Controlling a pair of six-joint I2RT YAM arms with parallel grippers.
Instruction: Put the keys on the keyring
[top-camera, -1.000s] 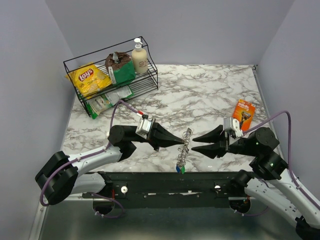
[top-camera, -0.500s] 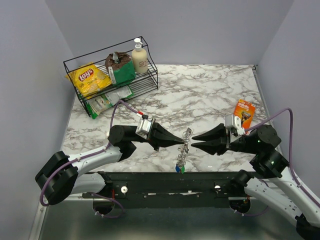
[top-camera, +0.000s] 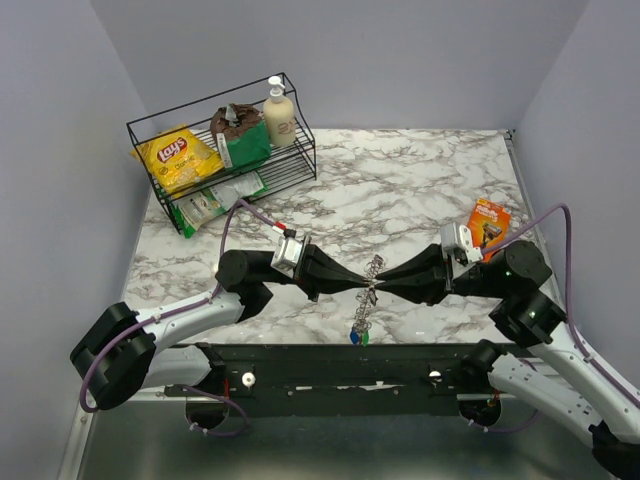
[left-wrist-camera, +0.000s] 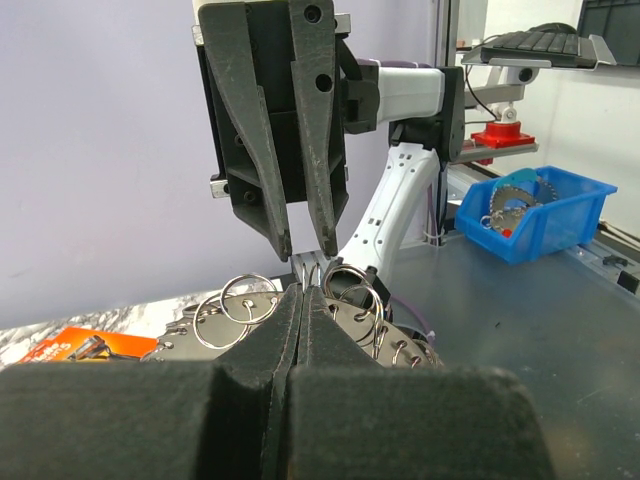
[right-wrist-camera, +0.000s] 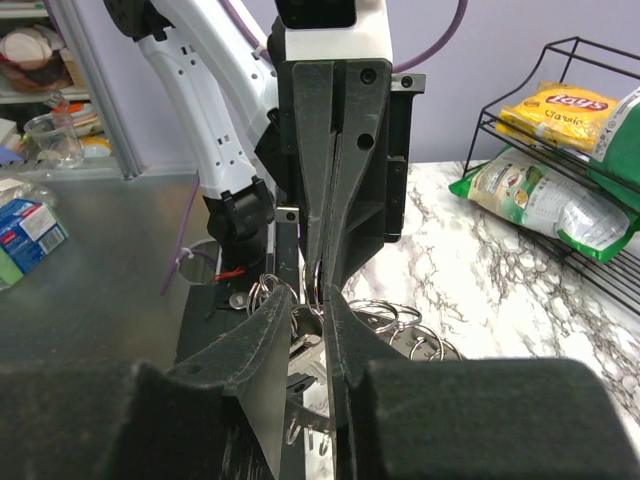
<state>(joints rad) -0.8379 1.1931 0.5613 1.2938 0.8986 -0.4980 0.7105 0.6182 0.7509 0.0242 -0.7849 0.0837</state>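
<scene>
So, the keyring (top-camera: 374, 268) is found near the front edge of the marble table (top-camera: 430, 180), right between the two arms. From above it's seen as a thin coiled strip running front to back. It's lifted, not resting on the marble.

It's pinched about midway by the left gripper (top-camera: 362, 287), whose fingers are pressed flat together on the wire, with no gap to be seen in the left wrist view. The right gripper (top-camera: 383, 291) is pointed at it nose to nose from the other side, tips nearly touching the left ones. Its fingers are set close around the same bit of wire with a thin slit between them. Whether the metal is actually being squeezed can't be told, tbh.

The keys (top-camera: 358, 338) are bunched at the ring's near end, with blue and green heads seen. An orange packet (top-camera: 489, 222) is laid flat by the right arm, apart from the ring.
</scene>
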